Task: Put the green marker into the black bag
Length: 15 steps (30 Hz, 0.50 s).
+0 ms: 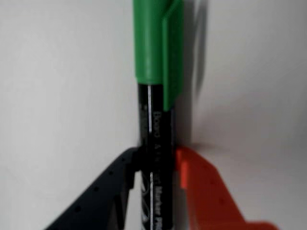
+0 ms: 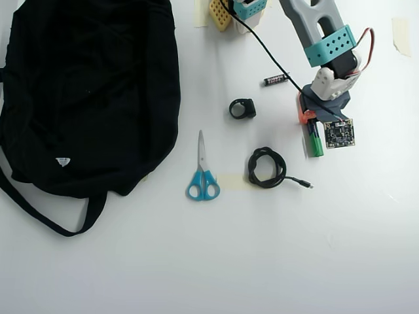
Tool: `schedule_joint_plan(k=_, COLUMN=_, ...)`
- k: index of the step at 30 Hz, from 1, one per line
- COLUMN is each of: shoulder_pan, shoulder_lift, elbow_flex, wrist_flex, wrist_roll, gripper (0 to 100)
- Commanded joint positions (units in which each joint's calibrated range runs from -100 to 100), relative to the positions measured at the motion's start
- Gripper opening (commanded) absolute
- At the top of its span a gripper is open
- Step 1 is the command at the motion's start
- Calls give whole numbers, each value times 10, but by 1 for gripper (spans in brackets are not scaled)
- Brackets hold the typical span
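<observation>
The green marker fills the middle of the wrist view, its black printed barrel below and its bright green cap pointing up. My gripper is shut on the barrel, with the black finger on its left and the orange finger on its right. In the overhead view the green marker pokes out below the gripper at the right of the table, beside the wrist camera board. The black bag lies far off at the left, with its strap trailing toward the bottom left.
Between bag and arm lie blue-handled scissors, a coiled black cable, a small black ring-shaped part and a black battery. The arm's base stands at the top edge. Tape patches dot the white table.
</observation>
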<state>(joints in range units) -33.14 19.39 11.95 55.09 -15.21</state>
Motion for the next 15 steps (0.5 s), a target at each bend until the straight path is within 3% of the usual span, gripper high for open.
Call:
schedule_joint_plan(k=1, shoulder_pan=-4, shoulder_lift=-13, elbow_flex=-72, wrist_flex=50, wrist_roll=0, gripper=2)
schedule_joint_plan(k=9, shoulder_pan=-7, shoulder_lift=-13, elbow_flex=-233, wrist_flex=204, wrist_roll=6, gripper=2)
schedule_joint_plan(k=15, shoulder_pan=-18, shoulder_lift=-15, elbow_flex=-286, wrist_flex=239, wrist_roll=15, gripper=2)
